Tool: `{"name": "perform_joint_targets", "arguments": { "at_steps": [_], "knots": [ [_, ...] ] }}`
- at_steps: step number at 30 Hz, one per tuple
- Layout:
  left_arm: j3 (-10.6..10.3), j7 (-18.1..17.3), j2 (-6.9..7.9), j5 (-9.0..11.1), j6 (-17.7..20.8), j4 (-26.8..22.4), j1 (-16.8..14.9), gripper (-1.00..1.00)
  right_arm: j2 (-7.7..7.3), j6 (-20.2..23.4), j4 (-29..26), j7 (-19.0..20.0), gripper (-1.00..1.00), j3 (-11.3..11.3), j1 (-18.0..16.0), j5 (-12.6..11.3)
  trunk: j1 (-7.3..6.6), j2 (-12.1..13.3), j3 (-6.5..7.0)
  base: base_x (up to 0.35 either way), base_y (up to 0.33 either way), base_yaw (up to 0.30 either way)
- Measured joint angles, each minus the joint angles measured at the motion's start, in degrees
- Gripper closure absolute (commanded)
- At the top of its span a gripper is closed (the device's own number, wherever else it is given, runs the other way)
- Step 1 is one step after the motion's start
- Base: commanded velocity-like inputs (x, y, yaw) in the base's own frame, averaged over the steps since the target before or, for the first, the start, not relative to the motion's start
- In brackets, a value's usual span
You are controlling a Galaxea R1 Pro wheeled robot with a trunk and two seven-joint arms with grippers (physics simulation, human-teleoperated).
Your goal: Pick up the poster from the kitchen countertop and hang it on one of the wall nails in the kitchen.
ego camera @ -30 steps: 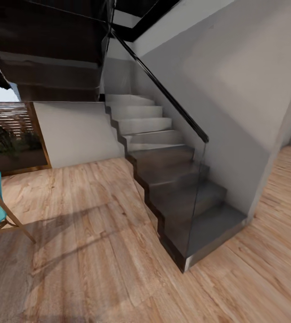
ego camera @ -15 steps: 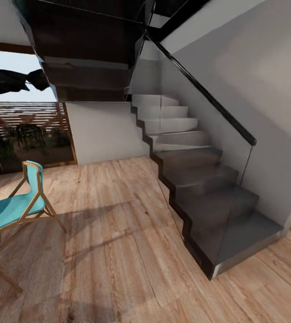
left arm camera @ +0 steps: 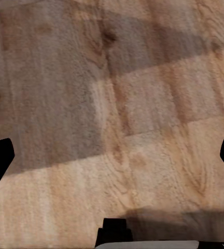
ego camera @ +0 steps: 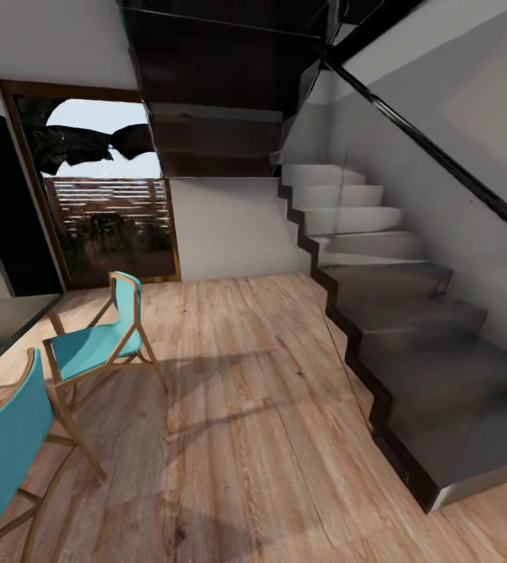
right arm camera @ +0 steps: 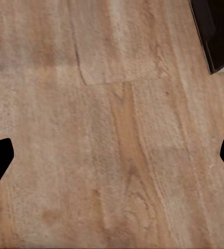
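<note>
A: Floor (ego camera: 230, 407) of pale wood planks ahead, dark stairs (ego camera: 410, 336) rising at the right behind a glass panel.

B: And at the left?

A: Two teal chairs, one (ego camera: 101, 344) farther off, one (ego camera: 3, 453) close, beside a grey table edge (ego camera: 3, 324). A doorway (ego camera: 109, 195) looks onto a terrace.

B: The grippers?

A: The left gripper (left arm camera: 112, 161) hangs over shadowed planks, fingers spread wide, grasping nothing. The right gripper (right arm camera: 112, 161) is likewise released above the floor, a dark stair corner (right arm camera: 215, 31) nearby.

B: Poster, countertop?

A: Can't place either from here.
</note>
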Motion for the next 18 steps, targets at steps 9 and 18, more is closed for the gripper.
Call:
{"name": "perform_joint_targets", "arguments": {
  "at_steps": [9, 18],
  "knots": [
    [0.17, 0.00, 0.00, 0.04, 0.00, 0.00, 0.00, -1.00, 0.01, -0.01, 0.00, -0.04, -1.00, 0.00, 0.00, 0.00, 0.00, 0.00, 0.00, 0.000, 0.296, 0.290],
    [0.22, 0.00, 0.00, 0.04, 0.00, 0.00, 0.00, -1.00, 0.01, -0.01, 0.00, -0.07, -1.00, 0.00, 0.00, 0.00, 0.00, 0.00, 0.00, 0.000, 0.296, 0.290]
  ]
}}
